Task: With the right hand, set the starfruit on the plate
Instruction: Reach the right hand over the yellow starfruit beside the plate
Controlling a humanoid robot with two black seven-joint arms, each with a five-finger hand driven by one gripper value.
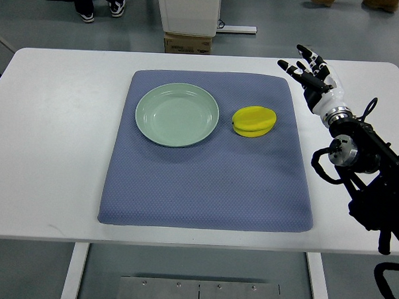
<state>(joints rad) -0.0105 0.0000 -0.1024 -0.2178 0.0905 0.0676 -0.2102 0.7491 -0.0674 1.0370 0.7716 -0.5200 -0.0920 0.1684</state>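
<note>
Nearest, the right arm comes in from the right edge over the white surface, running up beside the blue mat. Further on, the starfruit lies on the mat just beside the pale green plate, to its right and not touching it, with the plate bare. Beyond them, near the far right corner of the surface, the right hand is raised with its fingers spread and holding nothing, well apart from the starfruit, and past the far edge stand a box and a person's shoes.
</note>
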